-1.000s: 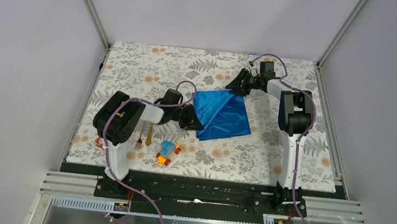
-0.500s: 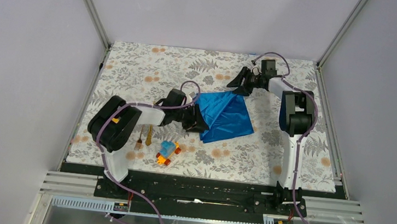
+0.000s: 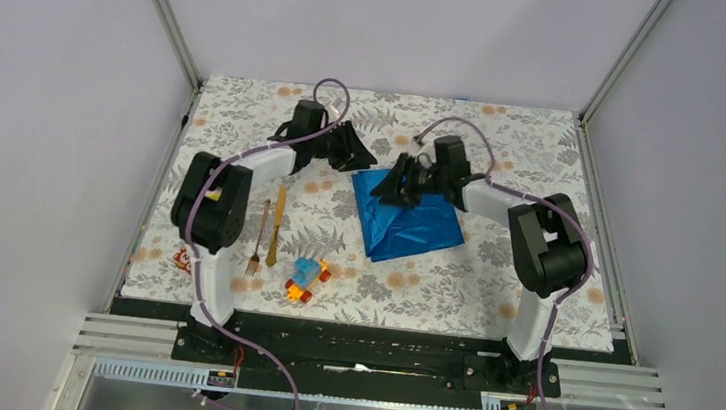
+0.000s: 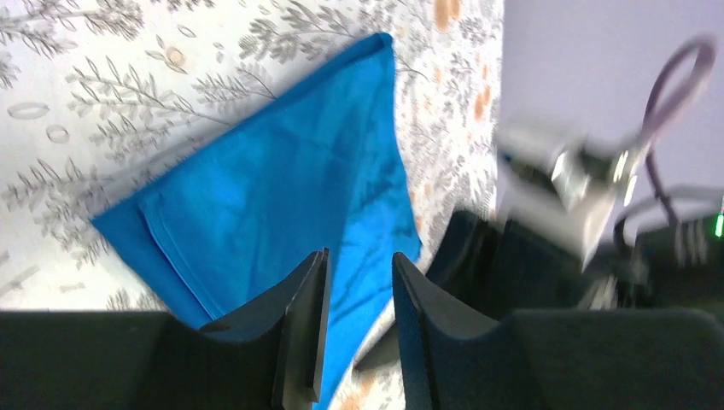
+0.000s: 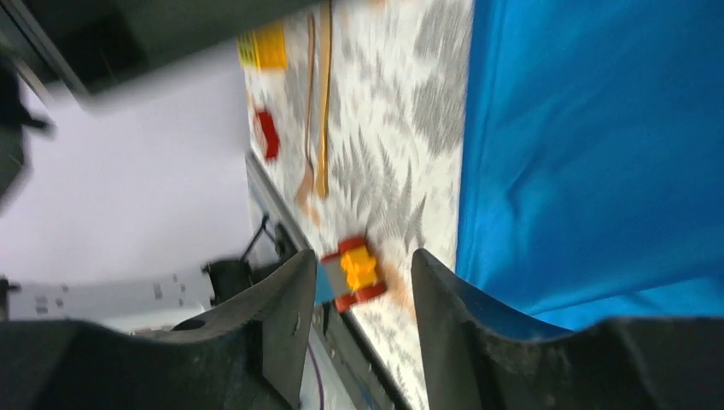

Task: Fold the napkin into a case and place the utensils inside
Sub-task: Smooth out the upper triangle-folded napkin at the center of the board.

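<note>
Nearest the arm bases, a toy car [image 3: 307,280] and a red block [image 3: 182,260] sit on the flower-patterned table [image 3: 532,282]. Just behind them the fork [image 3: 258,241] and the knife [image 3: 277,225] lie side by side, well clear of the cloth and of both arms.

At mid-table the blue napkin [image 3: 416,222] lies flat and partly folded, one layer doubled over another, and nothing has been tucked into it yet.

The right gripper [image 3: 389,187] hovers at the napkin's far left corner. In its own wrist view its jaws are spread with nothing between them, and the toy car shows through the gap.

Farther back, the left gripper [image 3: 359,154] hangs just beyond that same corner and points towards the cloth. Its jaws are parted by a narrow gap and they too are empty, with the napkin [image 4: 290,188] spread below them.

The work appears to be at the folding stage, between grips, and the case looks unfinished. The next move probably calls for one or both grippers to come down on an edge or corner and nip only the layer that has to turn over. The main risk is bunching the soft cloth or dragging the whole napkin across the table. The fork and knife can wait until a pocket is formed.
</note>
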Controlling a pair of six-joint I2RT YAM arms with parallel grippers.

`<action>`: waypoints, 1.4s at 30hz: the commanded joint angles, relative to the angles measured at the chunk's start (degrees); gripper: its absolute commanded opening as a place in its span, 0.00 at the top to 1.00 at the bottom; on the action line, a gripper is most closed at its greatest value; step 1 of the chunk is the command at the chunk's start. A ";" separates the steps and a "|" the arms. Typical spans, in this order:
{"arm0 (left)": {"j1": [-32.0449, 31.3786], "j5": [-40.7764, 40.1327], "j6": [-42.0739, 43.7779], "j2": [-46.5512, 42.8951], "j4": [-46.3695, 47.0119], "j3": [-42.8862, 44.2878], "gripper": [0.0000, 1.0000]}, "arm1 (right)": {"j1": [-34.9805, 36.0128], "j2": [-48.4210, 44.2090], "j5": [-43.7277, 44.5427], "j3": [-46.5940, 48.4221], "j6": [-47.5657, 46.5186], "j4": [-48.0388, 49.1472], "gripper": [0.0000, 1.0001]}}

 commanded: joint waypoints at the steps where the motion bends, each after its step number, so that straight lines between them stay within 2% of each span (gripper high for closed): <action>1: -0.62 -1.74 2.56 7.64 -3.24 7.59 0.64 | 5.30 -3.39 -2.93 -8.10 6.11 11.08 0.58; 3: -0.59 -2.25 3.33 10.32 -4.63 10.27 0.66 | 7.14 -2.62 -3.57 -10.05 6.10 13.09 0.69; 5: -0.59 -2.62 4.48 12.18 -6.52 12.16 0.67 | 8.36 -1.57 -3.55 -11.12 5.23 13.27 0.71; 13: -0.58 -5.06 7.91 13.17 -9.24 10.95 0.66 | 8.95 1.07 -3.01 -15.79 2.53 13.80 0.70; 20: -0.35 -7.72 13.42 7.95 -16.41 13.87 0.51 | 9.00 -1.48 -0.37 -17.82 -2.58 8.04 0.67; 25: 1.27 -6.40 14.36 9.40 -18.58 17.49 0.48 | 9.72 -3.10 1.29 -15.63 -4.86 3.66 0.61; 29: 1.52 -2.36 13.13 13.57 -20.17 22.92 0.48 | 11.46 -3.44 3.29 -12.10 -6.26 0.20 0.56; 33: 1.48 -3.14 12.36 15.63 -20.11 24.82 0.48 | 12.08 -0.40 3.58 -10.18 -6.33 -0.01 0.55; 42: 1.34 -5.66 15.64 17.19 -23.62 24.75 0.47 | 12.09 -0.32 6.91 -14.88 -9.13 -2.18 0.59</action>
